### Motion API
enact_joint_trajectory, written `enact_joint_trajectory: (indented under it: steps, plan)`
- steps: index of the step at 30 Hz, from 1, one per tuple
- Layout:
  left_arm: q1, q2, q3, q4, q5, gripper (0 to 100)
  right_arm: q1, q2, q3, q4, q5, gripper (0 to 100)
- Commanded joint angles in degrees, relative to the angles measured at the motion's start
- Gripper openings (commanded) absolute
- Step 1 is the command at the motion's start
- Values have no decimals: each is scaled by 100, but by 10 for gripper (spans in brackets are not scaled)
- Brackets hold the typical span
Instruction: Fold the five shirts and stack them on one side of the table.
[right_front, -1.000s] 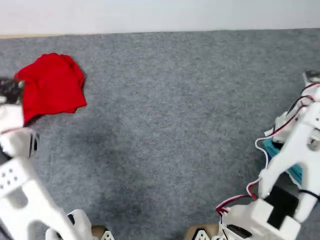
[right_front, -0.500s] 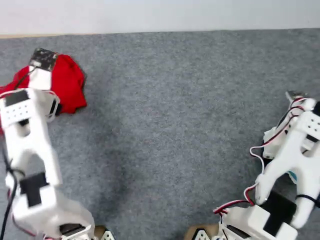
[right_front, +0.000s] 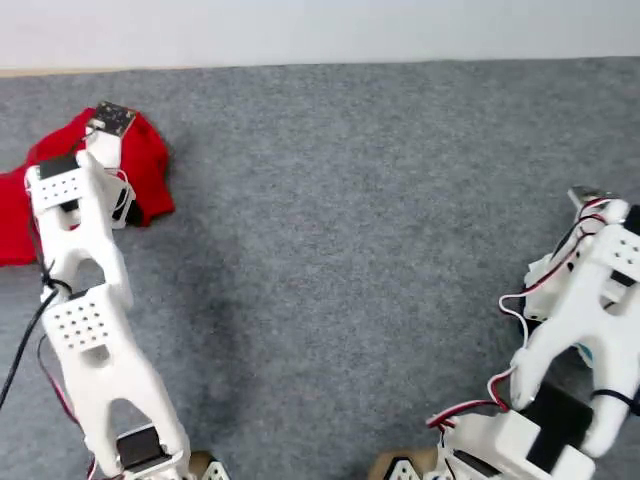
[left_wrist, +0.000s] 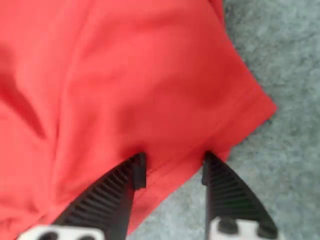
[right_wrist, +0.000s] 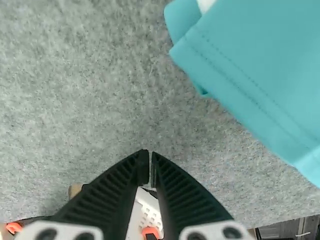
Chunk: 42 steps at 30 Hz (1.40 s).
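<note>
1. My left claw (left_wrist: 173, 162): jaws apart, astride the red shirt's (left_wrist: 125, 75) hem; swung in over this last second.
2. Right claw (right_wrist: 150, 155): together, beside teal shirt (right_wrist: 250, 75), desk's (right_front: 350, 200) right edge.
3. Red shirt: far-left corner, unfolded; grasp likely next.

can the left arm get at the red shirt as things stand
Likely yes: the left gripper hangs open right over the hem of the red shirt, with nothing lying between them.
</note>
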Motion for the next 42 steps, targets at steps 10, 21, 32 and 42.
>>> enact_joint_trajectory:
  steps: [10,21,32,42]
  plan:
    - [563,1495,-4708,2453,-18,4,-4,-295,-44,207,53,11]
    - [2171,-914,-4927,2418,1538,4,4,-295,-44,207,53,10]
    - [4193,-2716,-4901,2418,1600,4,-215,-1262,-53,207,53,10]
    - [3086,-2224,-1270,2391,1600,93,-963,-1692,-35,207,44,10]
